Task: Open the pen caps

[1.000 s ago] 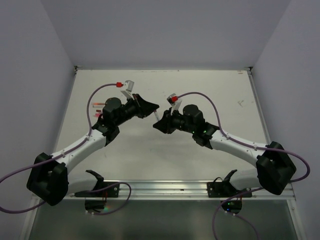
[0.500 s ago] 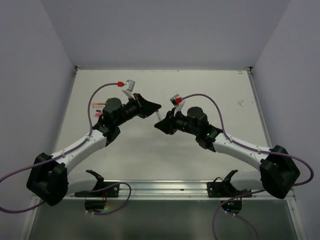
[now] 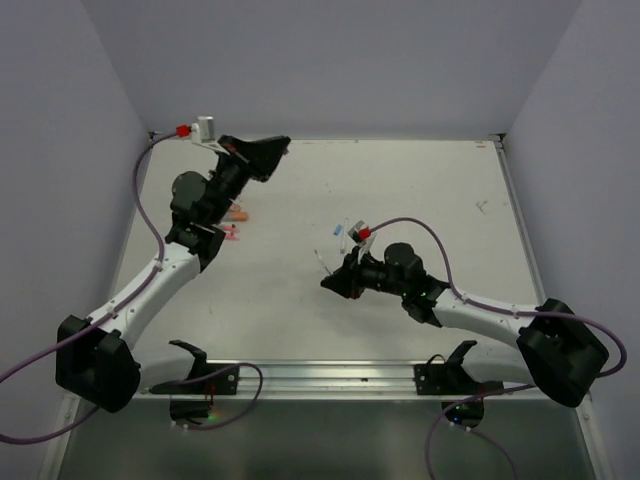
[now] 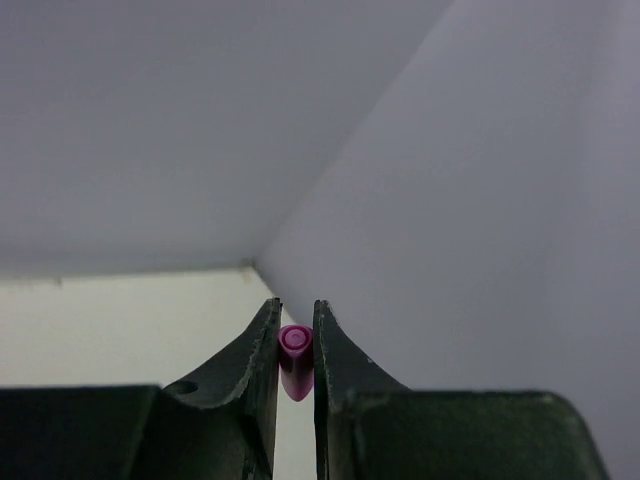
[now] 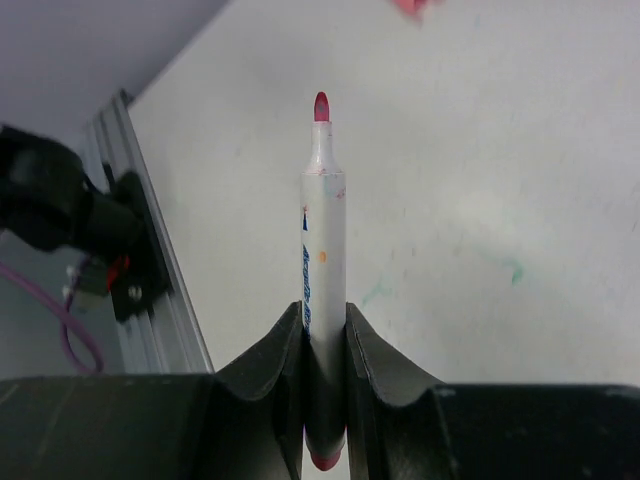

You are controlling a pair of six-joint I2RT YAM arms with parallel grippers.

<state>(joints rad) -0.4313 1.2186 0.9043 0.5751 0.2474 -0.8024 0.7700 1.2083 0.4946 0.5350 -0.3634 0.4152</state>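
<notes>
Two caps are off. The left end effector, raised high toward the far side, a little left of the middle, pinches one with jaws nearly closed. The right end effector clamps the bare-tipped pen over mid-surface. Other pens lie far left; whether they are capped is unclear, so likely more to do.

Only the round end and a sliver of the magenta pen cap on show, the rest sunk between the fingers of the left gripper. Lower barrel of the pen buried inside the right gripper, red butt just above the bottom edge. Pink blur cut off at the top. Overhead, too small to tell caps on the markers beside the left arm.
</notes>
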